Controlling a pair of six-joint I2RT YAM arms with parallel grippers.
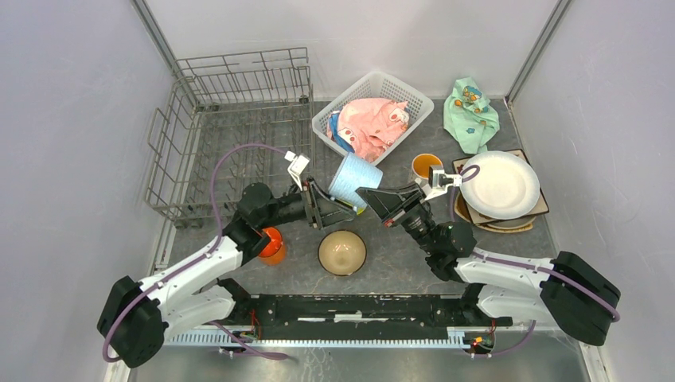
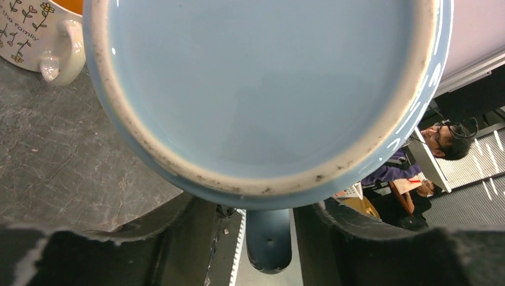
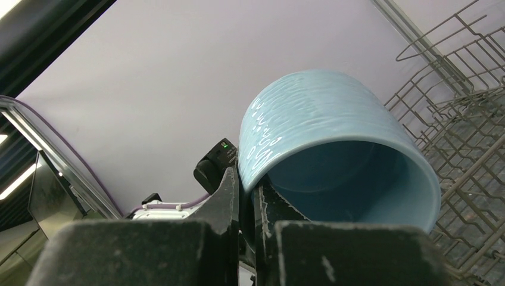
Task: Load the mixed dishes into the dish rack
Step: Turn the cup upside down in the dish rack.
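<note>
A light-blue mug [image 1: 355, 180] hangs tilted above the table between both arms. My right gripper [image 1: 366, 193] [image 3: 247, 193] is shut on the wall of the mug [image 3: 333, 128] at its rim, one finger inside and one outside. My left gripper [image 1: 345, 211] [image 2: 265, 223] stands open under the mug's base [image 2: 262, 89], its fingers apart on either side of the mug's handle [image 2: 269, 238] with gaps showing. The grey wire dish rack [image 1: 231, 131] [image 3: 470, 125] stands at the back left with no dishes visible in it.
An orange mug [image 1: 274, 245] sits under my left arm, and a tan bowl [image 1: 342, 252] at the front middle. A white patterned mug [image 1: 426, 165] [image 2: 36, 30] stands beside stacked plates [image 1: 500, 187]. Behind are a white lattice basket [image 1: 374, 86] with a pink cloth and a mint-green cloth [image 1: 471, 113].
</note>
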